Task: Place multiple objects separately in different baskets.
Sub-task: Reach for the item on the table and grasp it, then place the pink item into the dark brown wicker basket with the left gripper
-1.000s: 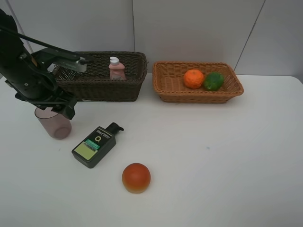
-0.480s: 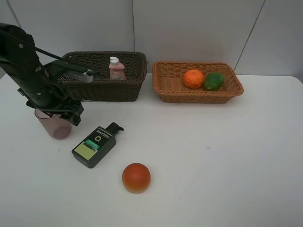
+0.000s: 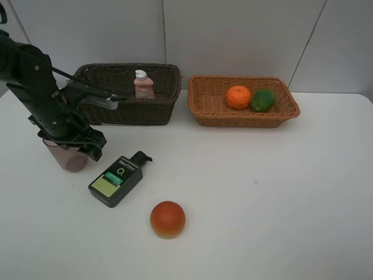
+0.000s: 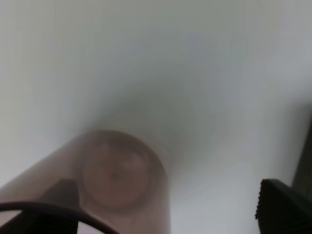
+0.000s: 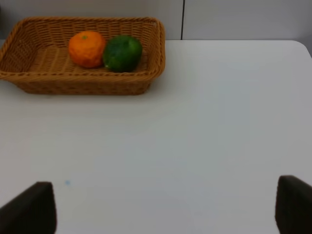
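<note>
The left gripper (image 3: 73,143) is dropping closer over the cup (image 3: 69,160), fingers spread, gripping nothing. The right gripper (image 5: 165,209) is idling open. The pink bottle (image 3: 143,85) is standing in the dark basket (image 3: 160,111), and the orange (image 3: 238,97) and lime (image 3: 263,100) in the tan basket (image 3: 245,121). The cup, pump bottle (image 3: 116,179) and red fruit (image 3: 168,219) are waiting outside.

There are two rectangular woven wicker baskets: one dark brown basket (image 3: 125,112) and one light orange-tan basket (image 3: 245,121). There are three fruits: one orange (image 3: 238,97), one green oval fruit (image 3: 263,100) and one red-orange round fruit (image 3: 168,219). There are two bottles: one small pink bottle with white cap (image 3: 143,85) and one dark green flat pump bottle (image 3: 115,180). There is one translucent mauve plastic cup (image 3: 69,159).
</note>
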`<state>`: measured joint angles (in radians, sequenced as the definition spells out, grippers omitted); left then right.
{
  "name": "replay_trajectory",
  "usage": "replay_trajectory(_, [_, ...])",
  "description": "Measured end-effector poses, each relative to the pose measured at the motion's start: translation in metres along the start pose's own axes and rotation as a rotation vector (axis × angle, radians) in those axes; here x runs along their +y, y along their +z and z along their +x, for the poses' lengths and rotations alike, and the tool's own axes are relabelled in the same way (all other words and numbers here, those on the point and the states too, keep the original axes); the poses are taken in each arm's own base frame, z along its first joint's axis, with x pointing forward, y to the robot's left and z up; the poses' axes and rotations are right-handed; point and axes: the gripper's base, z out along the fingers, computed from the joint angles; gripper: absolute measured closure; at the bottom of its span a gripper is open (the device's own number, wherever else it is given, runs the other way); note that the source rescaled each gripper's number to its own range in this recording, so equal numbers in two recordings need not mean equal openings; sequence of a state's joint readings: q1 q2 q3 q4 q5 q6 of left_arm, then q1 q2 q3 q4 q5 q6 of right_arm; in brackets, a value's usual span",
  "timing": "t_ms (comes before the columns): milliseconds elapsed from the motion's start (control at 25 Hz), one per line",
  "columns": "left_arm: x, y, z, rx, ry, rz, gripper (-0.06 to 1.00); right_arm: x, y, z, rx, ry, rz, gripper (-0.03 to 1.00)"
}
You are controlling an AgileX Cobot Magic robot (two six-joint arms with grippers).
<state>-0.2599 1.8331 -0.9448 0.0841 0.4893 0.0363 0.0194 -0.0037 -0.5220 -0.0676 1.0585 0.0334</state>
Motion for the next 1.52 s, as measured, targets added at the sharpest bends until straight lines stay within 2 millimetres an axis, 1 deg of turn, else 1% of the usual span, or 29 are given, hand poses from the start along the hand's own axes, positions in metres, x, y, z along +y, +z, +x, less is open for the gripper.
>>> replay_trajectory(40, [0.0, 0.0, 0.0, -0.001, 0.0, 0.0, 0.02, 0.0, 0.0, 0.0, 0.0, 0.0, 0.0, 0.01])
replay_trajectory(120, [0.0, 0.0, 0.0, -0.003, 0.0, 0.0, 0.13, 0.0, 0.0, 0.0, 0.0, 0.0, 0.0, 0.01])
replay_trajectory(160, [0.0, 0.0, 0.0, -0.003, 0.0, 0.0, 0.22, 0.0, 0.0, 0.0, 0.0, 0.0, 0.0, 0.01])
replay_trajectory(280, [0.0, 0.0, 0.0, -0.003, 0.0, 0.0, 0.54, 0.0, 0.0, 0.0, 0.0, 0.0, 0.0, 0.01])
replay_trajectory(360, [0.0, 0.0, 0.0, -0.003, 0.0, 0.0, 0.78, 0.0, 0.0, 0.0, 0.0, 0.0, 0.0, 0.01])
replay_trajectory(440, [0.0, 0.0, 0.0, -0.003, 0.0, 0.0, 0.94, 0.0, 0.0, 0.0, 0.0, 0.0, 0.0, 0.01])
replay_trajectory(1360, [0.0, 0.0, 0.0, -0.003, -0.012, 0.0, 0.94, 0.0, 0.0, 0.0, 0.0, 0.0, 0.0, 0.01])
replay_trajectory(1440, [0.0, -0.004, -0.001, 0.003, -0.04, 0.001, 0.94, 0.0, 0.0, 0.0, 0.0, 0.0, 0.0, 0.01])
replay_trajectory(1520, [0.001, -0.014, -0.006, -0.004, -0.062, -0.002, 0.94, 0.0, 0.0, 0.0, 0.0, 0.0, 0.0, 0.01])
